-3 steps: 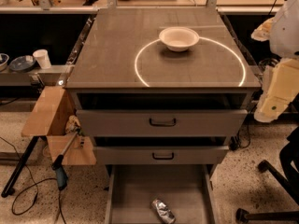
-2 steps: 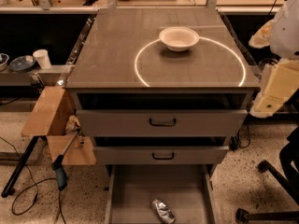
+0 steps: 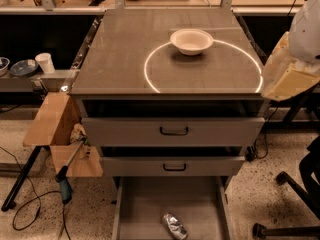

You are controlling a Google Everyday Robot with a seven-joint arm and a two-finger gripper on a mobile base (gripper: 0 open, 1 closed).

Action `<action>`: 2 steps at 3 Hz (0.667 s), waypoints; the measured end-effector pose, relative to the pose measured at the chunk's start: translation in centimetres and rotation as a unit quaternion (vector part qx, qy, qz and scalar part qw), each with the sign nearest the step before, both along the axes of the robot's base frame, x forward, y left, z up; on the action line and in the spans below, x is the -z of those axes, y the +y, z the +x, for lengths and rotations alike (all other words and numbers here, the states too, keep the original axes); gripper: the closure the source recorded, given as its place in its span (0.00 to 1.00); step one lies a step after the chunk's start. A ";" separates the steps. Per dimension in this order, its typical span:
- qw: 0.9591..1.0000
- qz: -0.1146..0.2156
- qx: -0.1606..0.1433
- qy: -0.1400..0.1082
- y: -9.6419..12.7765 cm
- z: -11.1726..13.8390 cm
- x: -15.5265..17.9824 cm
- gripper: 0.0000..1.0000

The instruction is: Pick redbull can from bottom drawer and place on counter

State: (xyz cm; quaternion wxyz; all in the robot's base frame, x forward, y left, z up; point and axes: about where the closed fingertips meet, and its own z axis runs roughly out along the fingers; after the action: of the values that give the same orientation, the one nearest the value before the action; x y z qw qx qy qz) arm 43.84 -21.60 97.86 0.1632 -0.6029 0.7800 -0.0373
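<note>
The bottom drawer [image 3: 150, 204] stands pulled out at lower centre, leaving the redbull can [image 3: 174, 226] lying reachable on its floor, while the gripper [image 3: 289, 76], its state impossible to tell, hangs at the right edge beside the counter [image 3: 120, 54].

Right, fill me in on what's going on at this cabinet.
Nothing is being handled yet. The robot's arm hangs at the right edge, beside the counter; the state of its gripper is impossible to tell. The redbull can lies on its side on the floor of the open bottom drawer, untouched. A white bowl sits on the counter at the far edge of the white circle.
</note>
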 end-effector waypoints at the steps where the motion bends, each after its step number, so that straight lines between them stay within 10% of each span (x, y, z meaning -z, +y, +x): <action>1: 1.000 0.000 0.000 0.000 0.0 0.0 0.0 0.57; 2: 1.000 0.000 0.000 0.000 0.0 0.0 0.0 0.34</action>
State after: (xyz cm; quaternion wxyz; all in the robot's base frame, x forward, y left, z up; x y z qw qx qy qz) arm 43.84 -21.60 97.87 0.1632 -0.6029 0.7800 -0.0373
